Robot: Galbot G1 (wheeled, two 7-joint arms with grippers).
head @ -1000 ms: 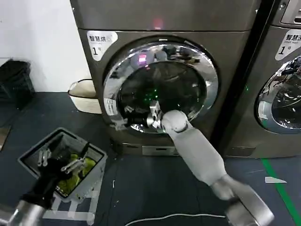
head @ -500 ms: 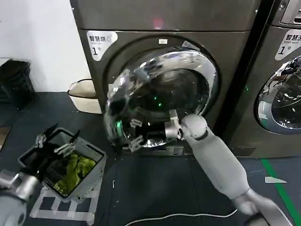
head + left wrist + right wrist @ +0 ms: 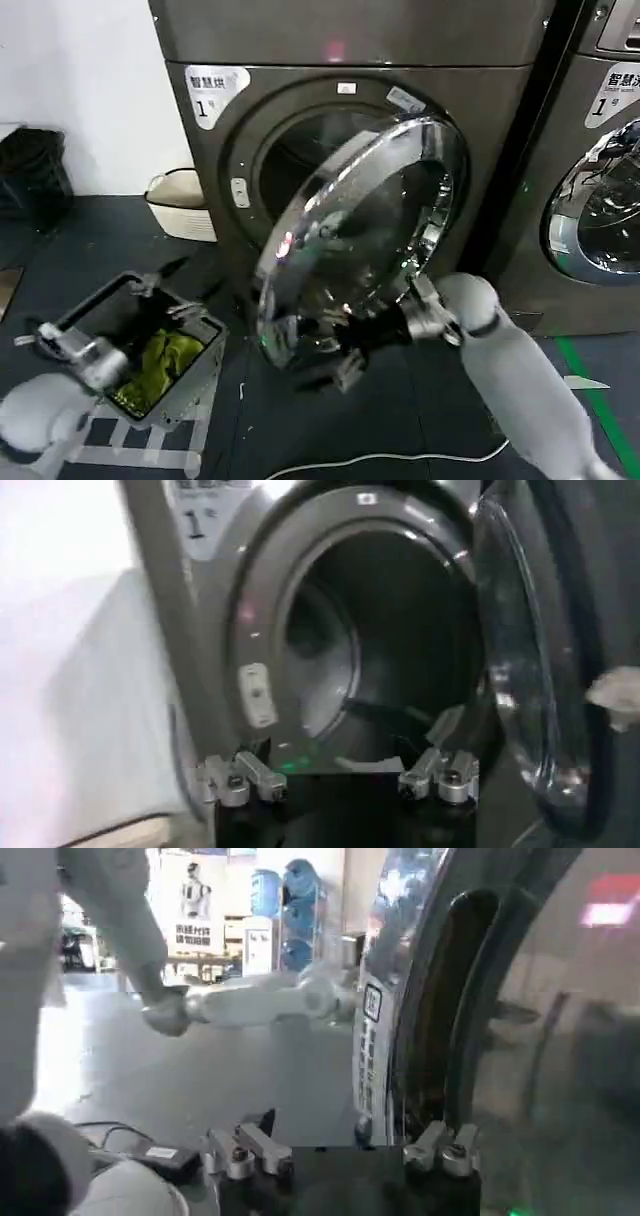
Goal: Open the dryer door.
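Observation:
The dryer door (image 3: 360, 230), a chrome ring around dark glass, stands swung about halfway out from the brown-grey dryer (image 3: 350, 40). Behind it the dark drum opening (image 3: 290, 160) is exposed. My right gripper (image 3: 335, 352) is at the door's lower edge, open, with the rim (image 3: 372, 1063) standing between its spread fingers (image 3: 245, 1148). My left gripper (image 3: 105, 312) hovers low at the left above a grey basket, open and holding nothing. In the left wrist view it faces the drum opening (image 3: 400, 650), with the door (image 3: 520, 680) edge-on beside it.
A grey basket (image 3: 195, 375) holding a yellow-green cloth (image 3: 160, 360) sits on the floor at the left. A white tub (image 3: 180, 205) stands by the wall. A second chrome-doored machine (image 3: 600, 190) is at the right. A white cable (image 3: 380, 460) lies on the floor.
The door went from shut against the dryer to swung well out on its right-hand hinge. My right gripper moved outward and down with its lower rim. My left arm shifted up and to the right.

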